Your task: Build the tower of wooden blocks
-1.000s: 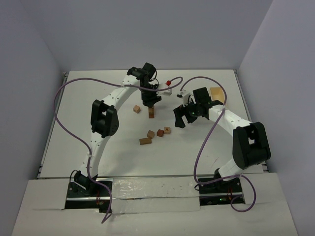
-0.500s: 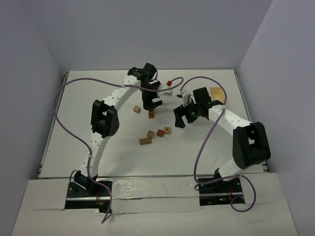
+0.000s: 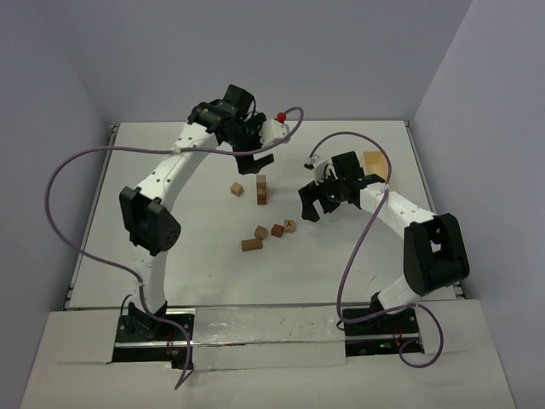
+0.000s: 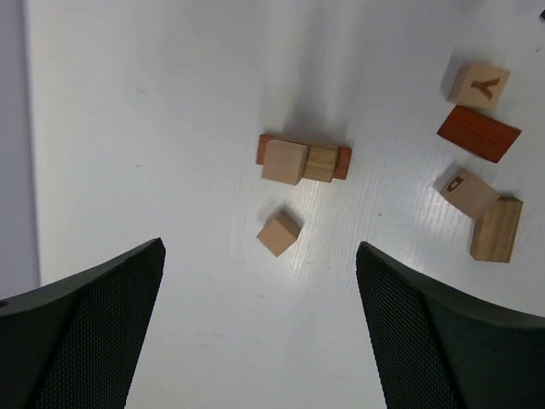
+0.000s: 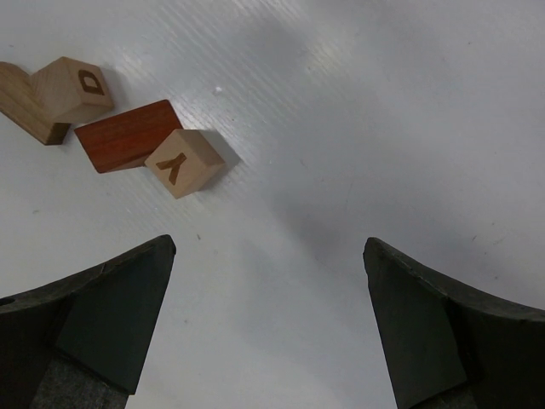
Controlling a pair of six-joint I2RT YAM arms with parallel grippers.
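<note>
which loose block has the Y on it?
The pale cube right beside the reddish-brown bar. The other lettered cube, on the bar's far side, shows a D instead.

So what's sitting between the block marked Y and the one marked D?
A reddish-brown bar lies flat between the Y block and the D block, clearest in the right wrist view.

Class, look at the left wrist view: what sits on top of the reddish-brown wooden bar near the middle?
A pale tan wooden cube and a darker tan wooden cube rest on the reddish-brown wooden bar. They cover its middle; only its ends show.
</note>
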